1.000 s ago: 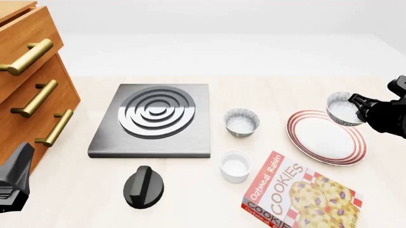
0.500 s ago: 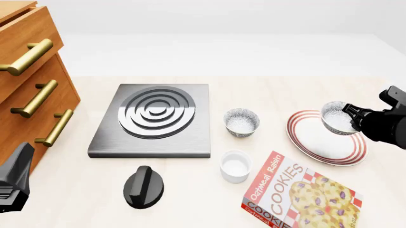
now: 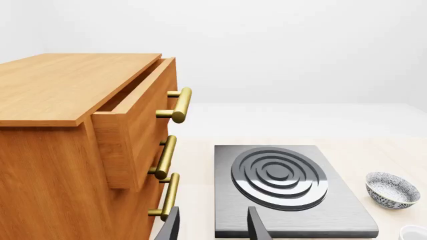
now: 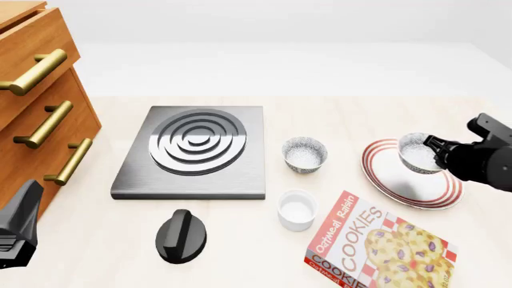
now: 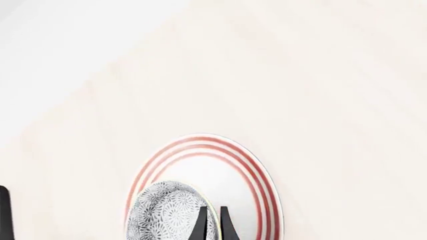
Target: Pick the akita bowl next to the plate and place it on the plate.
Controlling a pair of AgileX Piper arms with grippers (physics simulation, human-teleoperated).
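**Akita bowl held over the plate by the right gripper**

Nearest the camera in the front view, the left gripper (image 4: 16, 237) sits low at 8 o'clock; its wrist view shows the fingers (image 3: 171, 227) parted with nothing between them. At 5 o'clock lies an oatmeal raisin cookies box (image 4: 382, 246), and at 7 o'clock a black stove knob (image 4: 181, 236). Just left of the box stands a plain white ramekin (image 4: 297, 209).

Farther on, toward 3 o'clock, the red-ringed plate (image 4: 396, 187) rests on the light wooden table (image 4: 240, 240). The right gripper (image 4: 437, 155) pinches the rim of the akita bowl (image 4: 416, 153) between closed fingers (image 5: 202, 226); the bowl is tilted and sits over the plate's middle, though contact with the plate cannot be judged. The right wrist view shows the bowl's speckled inside against the plate's white centre.

Near the middle of the table a second speckled bowl (image 4: 305, 153) stands alone, with the stove burner plate (image 4: 195, 150) at its 9 o'clock. At 10 o'clock stands the wooden drawer cabinet (image 4: 36, 102), its top drawer (image 3: 137, 117) pulled partly out.
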